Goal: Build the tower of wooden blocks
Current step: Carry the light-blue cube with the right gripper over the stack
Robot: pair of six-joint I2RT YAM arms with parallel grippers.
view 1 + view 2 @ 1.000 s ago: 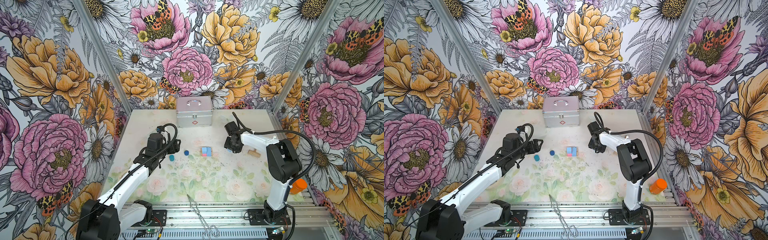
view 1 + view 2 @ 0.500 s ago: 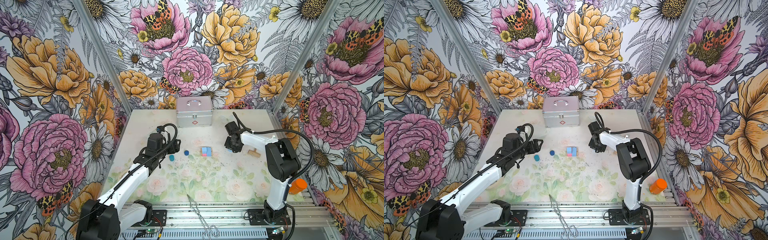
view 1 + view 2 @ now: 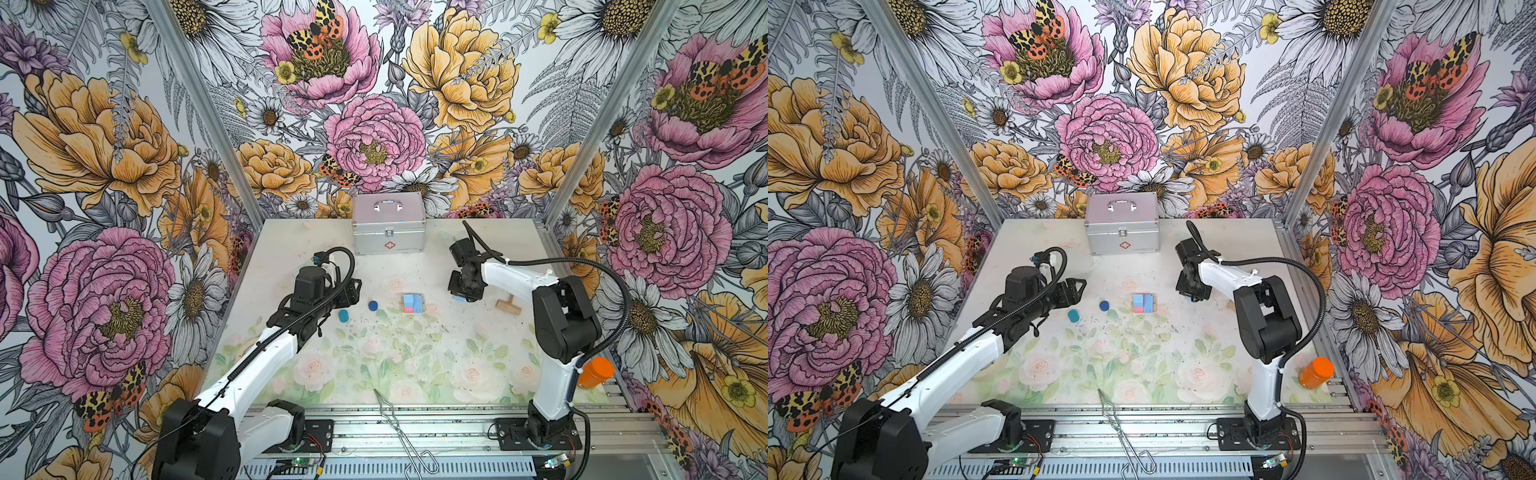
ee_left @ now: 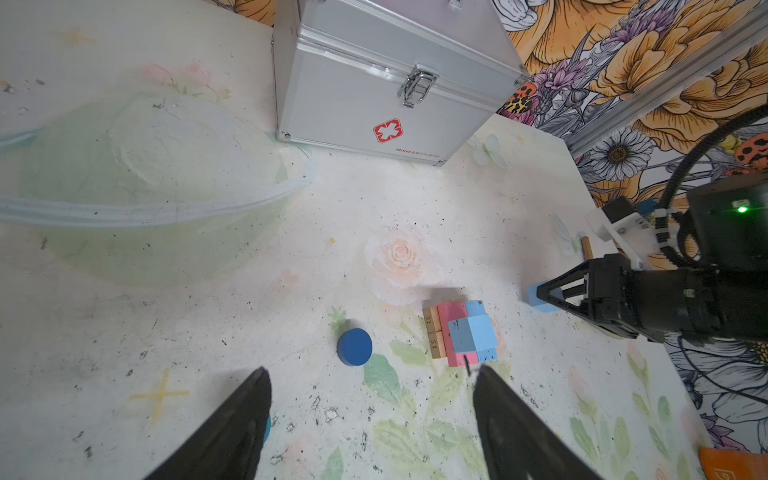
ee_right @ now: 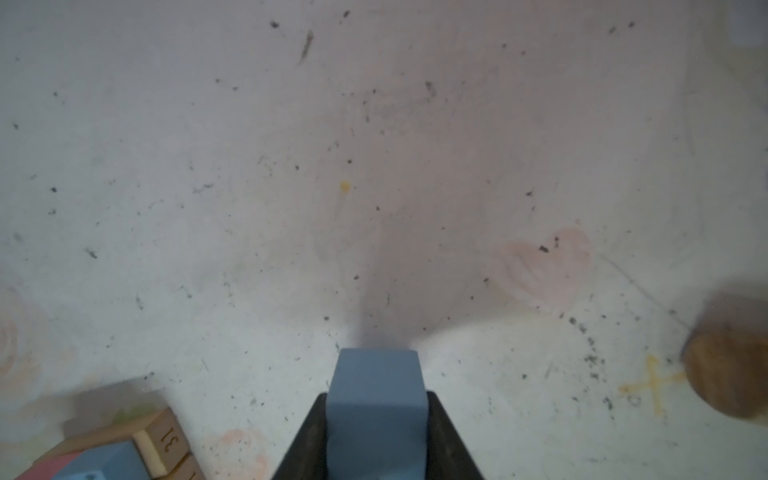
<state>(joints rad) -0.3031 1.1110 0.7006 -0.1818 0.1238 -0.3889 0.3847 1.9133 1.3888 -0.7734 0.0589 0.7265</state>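
Blue cube [image 5: 376, 399] clamped in right jaws, barely visible from above; left jaws spread.

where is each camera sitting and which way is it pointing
Top views: high at the front, looking down toward the back wall; left arm and right arm show whole.
Left wrist: on the left arm, looking across the table past the open left pincer at the dark blue cylinder, block stack and silver case; right pincer shows too.
Right wrist: on the right arm, close over the table; right pincer shut on a light blue cube.
Shared: both wrist views show the cube and the stack's numbered tan blocks.
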